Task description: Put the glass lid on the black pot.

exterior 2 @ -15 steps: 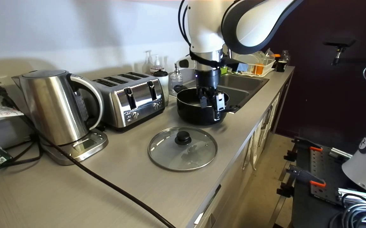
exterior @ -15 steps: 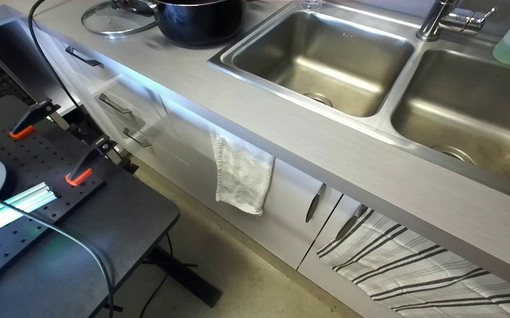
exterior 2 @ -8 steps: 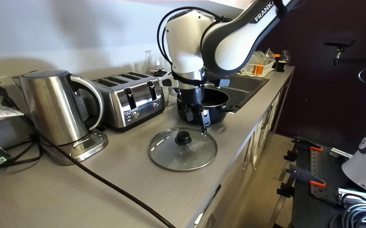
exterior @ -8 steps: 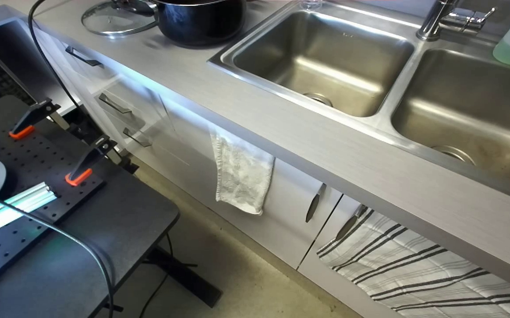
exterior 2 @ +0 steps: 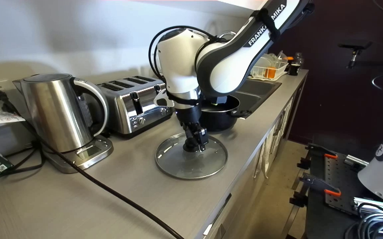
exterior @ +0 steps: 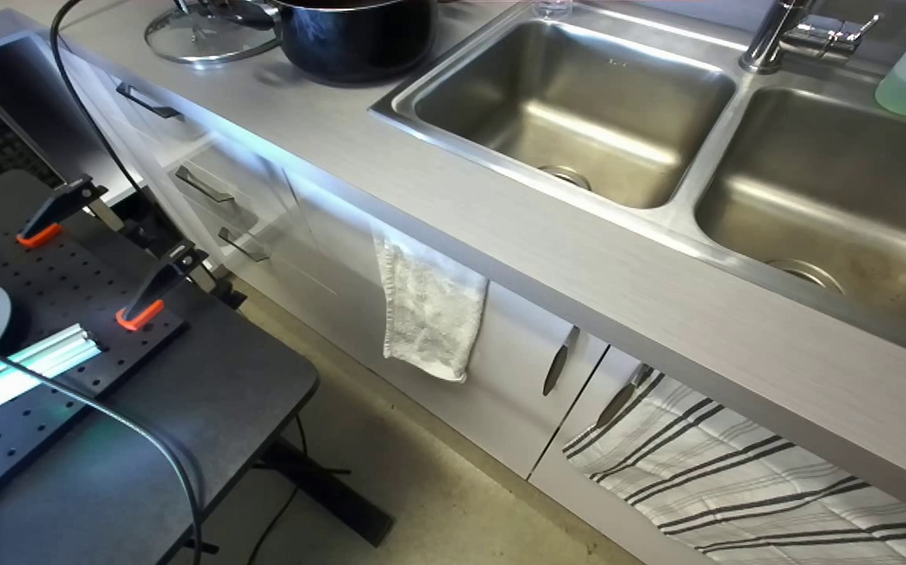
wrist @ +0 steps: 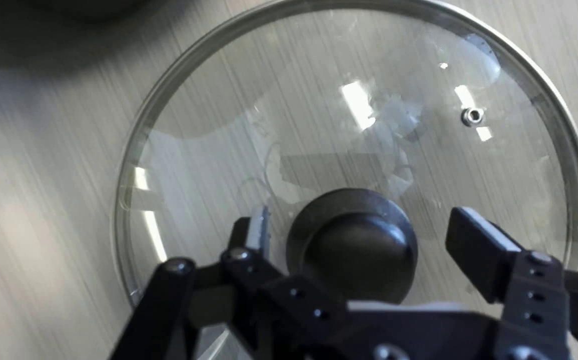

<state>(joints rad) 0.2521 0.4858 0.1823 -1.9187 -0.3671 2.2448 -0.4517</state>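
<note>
The glass lid [exterior 2: 191, 161] lies flat on the bench [exterior 2: 135, 172], knob [wrist: 359, 255] upward. The hand [wrist: 361, 222] is over it, fingers [wrist: 479, 255] spread either side of the knob, a gap visible at each; fingertip height cannot be confirmed. To the right in an exterior view, the black pot [exterior 2: 219, 119] stands upright just beside the sink [exterior 2: 257, 85].

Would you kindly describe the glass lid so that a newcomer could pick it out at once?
Find the counter with the steel sink, then the black pot standing beside that sink. The glass lid rests on the counter next to the pot, beneath the pincer. Unlike the opaque pot, it is a see-through, metal-rimmed disc with a dark knob.
</note>
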